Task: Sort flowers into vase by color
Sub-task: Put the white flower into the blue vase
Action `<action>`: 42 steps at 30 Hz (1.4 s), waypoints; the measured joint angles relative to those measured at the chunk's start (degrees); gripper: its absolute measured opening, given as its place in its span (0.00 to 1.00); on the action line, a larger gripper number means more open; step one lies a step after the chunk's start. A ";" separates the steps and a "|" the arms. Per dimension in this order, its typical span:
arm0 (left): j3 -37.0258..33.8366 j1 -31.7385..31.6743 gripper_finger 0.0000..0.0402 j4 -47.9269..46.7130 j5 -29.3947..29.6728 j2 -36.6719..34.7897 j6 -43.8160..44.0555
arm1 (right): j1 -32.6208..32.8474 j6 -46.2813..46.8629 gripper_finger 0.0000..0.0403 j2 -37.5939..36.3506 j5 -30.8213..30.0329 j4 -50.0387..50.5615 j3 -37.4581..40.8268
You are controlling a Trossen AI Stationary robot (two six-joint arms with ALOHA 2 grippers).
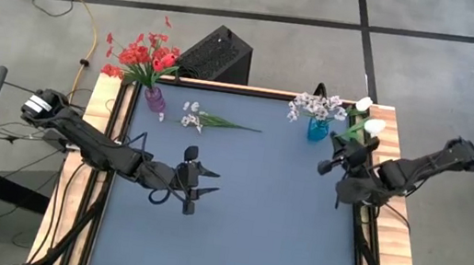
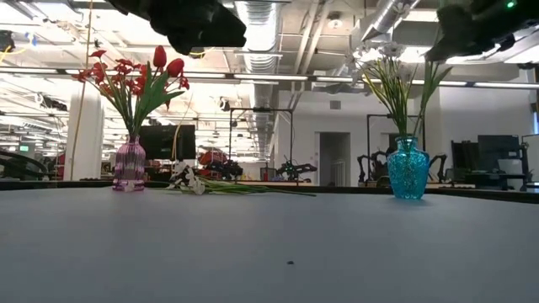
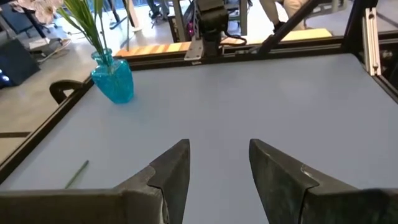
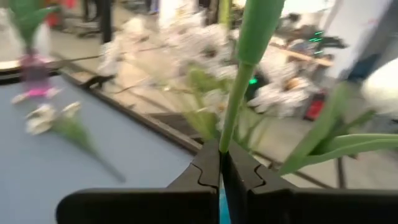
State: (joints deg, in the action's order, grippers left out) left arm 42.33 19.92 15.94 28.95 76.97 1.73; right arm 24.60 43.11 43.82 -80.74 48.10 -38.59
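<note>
Blue table (image 1: 245,208) fills center of high view. Left arm comes in from left edge, left gripper (image 1: 196,180) left of center over bare table, fingers (image 3: 174,171) spread, holding nothing. Right gripper (image 1: 337,161) at right, clamped on white tulip stem (image 4: 239,93) just beside blue vase (image 1: 317,128) with white flowers, upper right. Pink vase (image 1: 155,98) with red flowers (image 1: 144,54) upper left. White flower stem (image 1: 211,121) lies flat on table between vases, nearer pink vase.
</note>
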 joint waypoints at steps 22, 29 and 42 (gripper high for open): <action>0.00 -1.25 0.39 1.79 0.35 0.02 -2.57 | -11.81 -7.34 0.07 -0.14 2.12 -4.01 0.02; 0.00 -2.88 0.39 3.72 -1.80 0.02 -2.27 | -18.46 -25.39 0.07 -1.37 12.97 -15.90 0.06; 0.00 -3.62 0.39 2.97 -2.80 0.02 -2.12 | -27.65 -42.56 0.07 -10.86 22.16 -42.50 12.33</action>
State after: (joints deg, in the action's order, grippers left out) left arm 42.33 16.31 18.92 26.15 76.99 -0.39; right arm -3.05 0.55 32.96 -58.58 5.59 -26.26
